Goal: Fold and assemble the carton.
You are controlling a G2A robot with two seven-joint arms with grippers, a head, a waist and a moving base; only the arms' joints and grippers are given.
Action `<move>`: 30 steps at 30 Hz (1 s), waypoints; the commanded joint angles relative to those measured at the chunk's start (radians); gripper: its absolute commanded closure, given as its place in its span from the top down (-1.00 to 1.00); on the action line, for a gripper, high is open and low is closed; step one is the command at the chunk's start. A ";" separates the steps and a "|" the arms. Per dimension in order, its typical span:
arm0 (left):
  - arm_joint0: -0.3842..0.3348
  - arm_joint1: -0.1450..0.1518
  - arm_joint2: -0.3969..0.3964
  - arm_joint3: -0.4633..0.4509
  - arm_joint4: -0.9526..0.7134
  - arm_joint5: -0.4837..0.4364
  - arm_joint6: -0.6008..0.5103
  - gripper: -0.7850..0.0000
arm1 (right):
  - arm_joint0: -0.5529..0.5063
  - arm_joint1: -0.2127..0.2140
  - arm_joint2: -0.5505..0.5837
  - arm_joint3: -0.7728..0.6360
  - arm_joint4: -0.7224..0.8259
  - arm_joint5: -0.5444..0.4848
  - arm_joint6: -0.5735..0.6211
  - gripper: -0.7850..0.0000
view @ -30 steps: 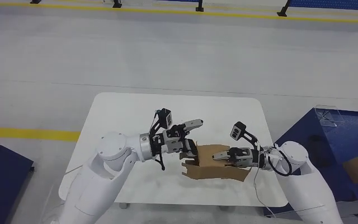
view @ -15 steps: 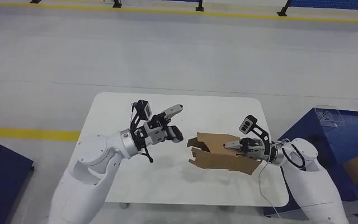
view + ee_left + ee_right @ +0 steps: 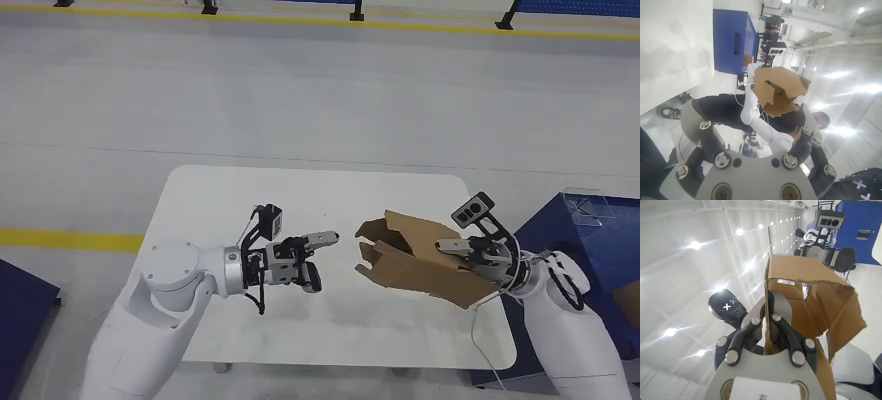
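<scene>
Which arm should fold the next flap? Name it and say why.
Left. The left gripper is open, empty and faces the loose flaps of the carton, apart from them. The right gripper is shut on a carton wall, holding it up, so it likely cannot let go.

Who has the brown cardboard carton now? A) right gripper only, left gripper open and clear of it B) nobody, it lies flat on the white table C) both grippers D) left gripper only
A: the right gripper pinches one wall of the brown cardboard carton, while the left gripper is open and apart from it.
</scene>
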 commanded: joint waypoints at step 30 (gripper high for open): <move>-0.088 -0.005 0.179 0.078 0.028 -0.004 0.006 1.00 | -0.046 0.004 0.024 -0.064 -0.005 0.017 -0.005 -1.00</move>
